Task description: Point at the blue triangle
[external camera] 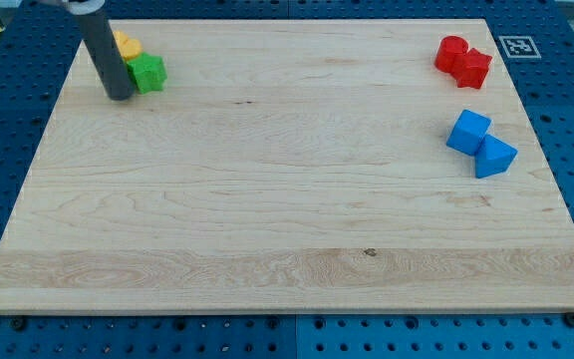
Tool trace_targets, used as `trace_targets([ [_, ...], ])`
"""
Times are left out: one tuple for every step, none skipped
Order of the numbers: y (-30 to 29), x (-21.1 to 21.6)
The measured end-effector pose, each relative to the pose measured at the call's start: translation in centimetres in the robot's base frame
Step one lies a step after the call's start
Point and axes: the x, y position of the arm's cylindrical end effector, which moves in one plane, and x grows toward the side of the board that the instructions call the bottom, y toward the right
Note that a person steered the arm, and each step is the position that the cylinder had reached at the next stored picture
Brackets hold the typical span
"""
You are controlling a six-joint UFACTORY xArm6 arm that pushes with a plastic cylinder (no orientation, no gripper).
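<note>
blue triangle (495,157) points right, touching blue cube (467,132).

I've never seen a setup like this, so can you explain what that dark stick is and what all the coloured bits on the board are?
There is one picture, looking down at a wooden board. The dark stick is a robot arm's rod; its lower end, my tip, slides on the board to push blocks. It holds nothing. It now sits at the view's top left, just left of a green block and a yellow block. At the view's right lie a red block, a blue cube and, touching it, the blue triangle.
</note>
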Motion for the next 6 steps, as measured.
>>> trace_targets([
  [-0.1, 0.9],
  [1.0, 8.8],
  [7.7, 11.7],
  [19.8, 11.8],
  [32.3, 14.4],
  [44.5, 17.6],
])
